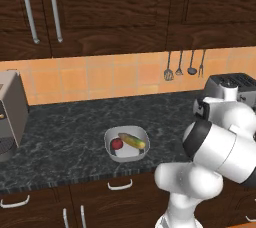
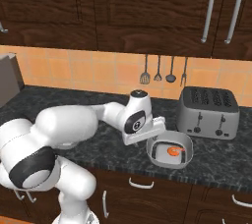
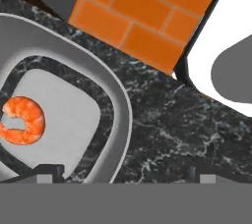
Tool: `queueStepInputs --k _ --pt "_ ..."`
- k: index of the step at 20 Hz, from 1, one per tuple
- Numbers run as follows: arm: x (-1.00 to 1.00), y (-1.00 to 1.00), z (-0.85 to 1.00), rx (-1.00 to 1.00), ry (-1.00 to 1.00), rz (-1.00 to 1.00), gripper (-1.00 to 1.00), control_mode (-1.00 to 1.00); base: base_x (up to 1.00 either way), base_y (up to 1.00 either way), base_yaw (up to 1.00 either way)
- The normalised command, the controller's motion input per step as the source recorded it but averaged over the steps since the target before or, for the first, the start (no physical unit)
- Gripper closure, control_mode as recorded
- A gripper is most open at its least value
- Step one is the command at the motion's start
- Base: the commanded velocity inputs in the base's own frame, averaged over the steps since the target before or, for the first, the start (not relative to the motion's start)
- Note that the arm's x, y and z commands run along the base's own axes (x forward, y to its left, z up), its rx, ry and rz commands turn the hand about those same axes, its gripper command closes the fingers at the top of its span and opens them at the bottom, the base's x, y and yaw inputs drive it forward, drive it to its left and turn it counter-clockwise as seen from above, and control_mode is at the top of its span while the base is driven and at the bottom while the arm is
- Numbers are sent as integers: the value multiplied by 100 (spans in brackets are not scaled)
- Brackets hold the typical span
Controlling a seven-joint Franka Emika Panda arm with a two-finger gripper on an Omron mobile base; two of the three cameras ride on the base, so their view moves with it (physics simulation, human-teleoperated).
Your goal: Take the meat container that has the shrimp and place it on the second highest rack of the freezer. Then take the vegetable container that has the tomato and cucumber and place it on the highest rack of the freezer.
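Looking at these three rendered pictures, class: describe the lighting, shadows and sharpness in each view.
Left base view: even, soft light; the tomato shows a small highlight, the counter no hard shadows. Right base view: the toaster has a dull sheen, and the shrimp is small but sharp. Hand view: the shrimp and its container look enlarged and slightly soft, with a dark ring inside the rim.

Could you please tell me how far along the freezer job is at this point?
Nothing is done yet: both containers sit on the counter. In hand: the open gripper is at the rim of the shrimp container, nothing gripped. Left: shelving it, then the tomato and cucumber container.
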Motion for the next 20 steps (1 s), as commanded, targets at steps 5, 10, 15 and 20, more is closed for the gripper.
queueStepInputs --k 5,10,15,20 --pt "7 -5 -44 0 0 -10 -100 -100 0 0 0" --pt "10 -6 -45 0 0 -10 -100 -100 0 0 0" --pt "27 -1 -42 0 0 -8 -100 -100 0 0 0" --pt "23 -1 -34 0 0 -2 100 -100 0 0 0"
